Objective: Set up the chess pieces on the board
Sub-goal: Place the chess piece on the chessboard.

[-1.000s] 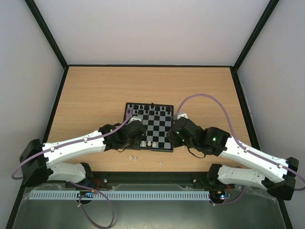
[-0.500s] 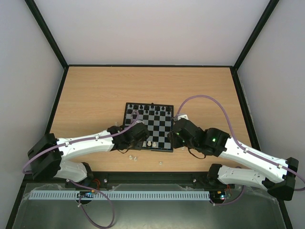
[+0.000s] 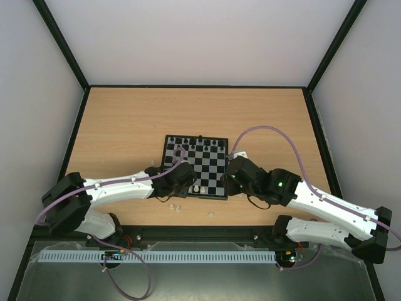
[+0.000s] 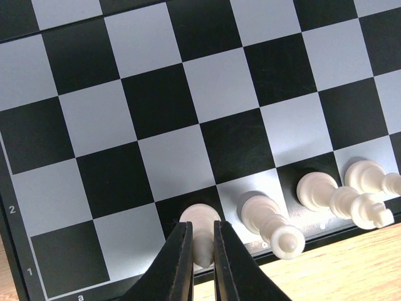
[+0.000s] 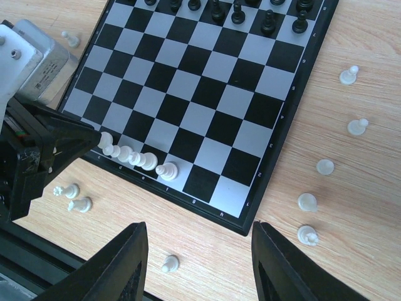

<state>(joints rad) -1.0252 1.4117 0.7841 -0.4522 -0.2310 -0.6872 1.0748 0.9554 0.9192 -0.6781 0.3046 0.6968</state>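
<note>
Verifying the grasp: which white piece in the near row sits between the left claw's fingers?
The endmost white piece, closest to the board's a1 corner: the left claw pinches it. The other white pieces stand free beside it.

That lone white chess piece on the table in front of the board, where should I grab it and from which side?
Grip the lone white piece by its narrow stem just under the round head, coming straight down with the open right gripper. It appears to stand upright on the table with nothing close beside it, so there is room either side.
</note>
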